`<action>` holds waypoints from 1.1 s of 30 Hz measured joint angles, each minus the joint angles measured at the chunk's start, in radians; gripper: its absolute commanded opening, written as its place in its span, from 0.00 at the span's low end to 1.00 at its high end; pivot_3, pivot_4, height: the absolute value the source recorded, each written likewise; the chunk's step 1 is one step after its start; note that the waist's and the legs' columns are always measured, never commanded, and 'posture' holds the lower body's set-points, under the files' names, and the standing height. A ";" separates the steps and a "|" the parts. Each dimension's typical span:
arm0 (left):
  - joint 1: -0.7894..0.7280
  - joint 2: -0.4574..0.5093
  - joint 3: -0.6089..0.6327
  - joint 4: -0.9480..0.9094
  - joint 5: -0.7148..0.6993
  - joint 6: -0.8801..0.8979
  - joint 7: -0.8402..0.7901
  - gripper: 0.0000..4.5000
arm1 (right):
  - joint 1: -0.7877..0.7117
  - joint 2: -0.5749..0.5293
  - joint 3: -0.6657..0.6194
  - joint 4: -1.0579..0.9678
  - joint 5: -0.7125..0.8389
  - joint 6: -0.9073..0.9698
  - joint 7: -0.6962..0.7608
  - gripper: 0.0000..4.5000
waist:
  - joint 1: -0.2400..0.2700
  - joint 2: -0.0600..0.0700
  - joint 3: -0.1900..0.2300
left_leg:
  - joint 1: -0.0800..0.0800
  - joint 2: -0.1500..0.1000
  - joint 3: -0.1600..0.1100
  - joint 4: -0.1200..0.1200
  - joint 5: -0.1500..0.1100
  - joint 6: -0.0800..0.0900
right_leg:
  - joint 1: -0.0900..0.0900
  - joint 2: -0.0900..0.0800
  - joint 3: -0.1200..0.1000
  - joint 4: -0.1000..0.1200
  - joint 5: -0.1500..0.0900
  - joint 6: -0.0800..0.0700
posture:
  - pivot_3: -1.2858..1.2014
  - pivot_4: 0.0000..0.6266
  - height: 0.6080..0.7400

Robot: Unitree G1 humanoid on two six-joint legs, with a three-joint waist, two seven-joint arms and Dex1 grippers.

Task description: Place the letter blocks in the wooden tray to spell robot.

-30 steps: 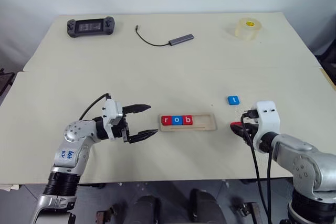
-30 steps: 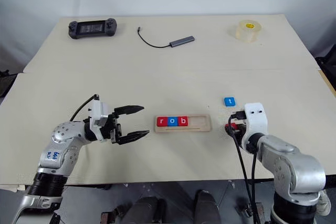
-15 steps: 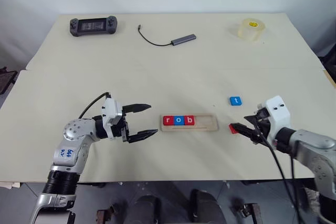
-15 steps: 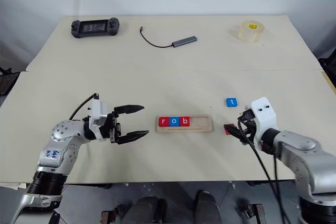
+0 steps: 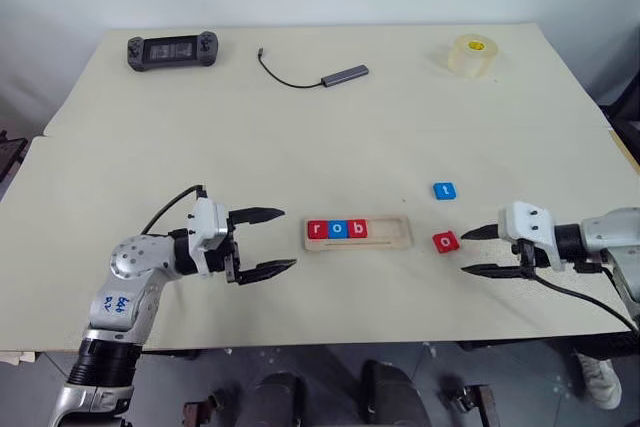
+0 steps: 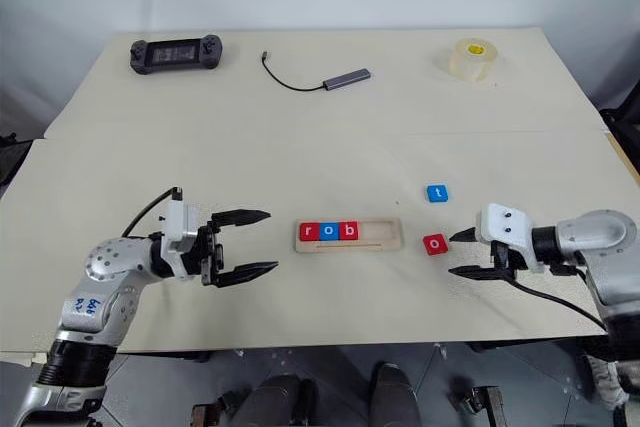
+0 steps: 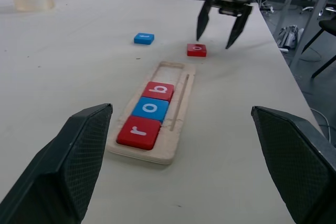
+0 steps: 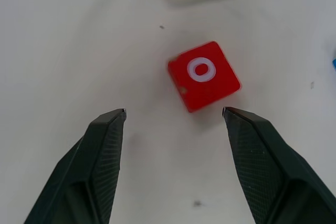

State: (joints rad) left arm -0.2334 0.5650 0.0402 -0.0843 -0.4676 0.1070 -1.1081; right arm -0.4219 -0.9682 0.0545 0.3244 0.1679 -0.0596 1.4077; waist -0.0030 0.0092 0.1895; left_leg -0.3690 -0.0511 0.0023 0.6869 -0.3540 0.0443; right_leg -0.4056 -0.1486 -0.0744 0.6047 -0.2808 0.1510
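The wooden tray (image 5: pixel 385 237) lies in the middle of the table, with letter blocks red r (image 5: pixel 318 229), blue o (image 5: pixel 336 229) and red b (image 5: pixel 357 229) in its left part. A red o block (image 5: pixel 446 241) lies flat on the table just right of the tray, letter up. A blue t block (image 5: pixel 444 190) sits a little farther back. My right gripper (image 5: pixel 465 251) is open with nothing in it, its tips a short way right of the red o block (image 8: pixel 203 75) and apart from it. My left gripper (image 5: pixel 288 239) is open and holds nothing, left of the tray (image 7: pixel 178 114).
At the back of the table are a black handheld game console (image 5: pixel 172 50), a grey adapter with a cable (image 5: pixel 344 74) and a roll of clear tape (image 5: pixel 472 54). A seam crosses the table behind the blocks. The front edge is close to both arms.
My right gripper let go of the red o block, which now lies flat on the table. It rolled over, opened wider and drew back to the right. The left arm barely moved.
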 measured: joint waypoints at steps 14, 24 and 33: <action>0.040 0.005 0.021 -0.062 -0.003 0.026 0.043 1.00 | -0.244 0.098 0.096 0.349 -0.079 -0.220 0.086 0.55 | 0.000 0.000 0.000 | 0.000 0.001 -0.007 0.006 -0.001 -0.002 | 0.007 0.000 -0.006 -0.002 0.000 0.000 | 0.52 0.24 1.00; 0.024 0.005 0.021 -0.062 -0.002 0.026 0.050 1.00 | -0.262 0.110 0.094 0.382 -0.085 -0.243 0.096 0.32 | 0.000 0.001 0.000 | 0.001 0.001 -0.010 0.009 -0.001 -0.003 | 0.010 0.000 -0.008 -0.002 0.000 0.000 | 0.52 0.24 1.00; 0.020 0.003 0.020 -0.058 -0.001 0.024 0.052 1.00 | -0.329 0.132 0.099 0.142 -0.033 0.037 0.103 0.32 | -0.002 0.003 0.001 | 0.000 0.002 -0.010 0.009 -0.002 -0.004 | 0.008 0.001 -0.008 -0.001 0.000 -0.001 | 0.52 0.24 1.00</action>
State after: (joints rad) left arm -0.2133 0.5683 0.0599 -0.1423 -0.4683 0.1311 -1.0565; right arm -0.7509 -0.8357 0.1530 0.4667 0.1350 -0.0227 1.5107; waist -0.0048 0.0127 0.1908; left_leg -0.3692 -0.0488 -0.0076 0.6956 -0.3559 0.0408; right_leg -0.3971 -0.1476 -0.0827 0.6035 -0.2809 0.1504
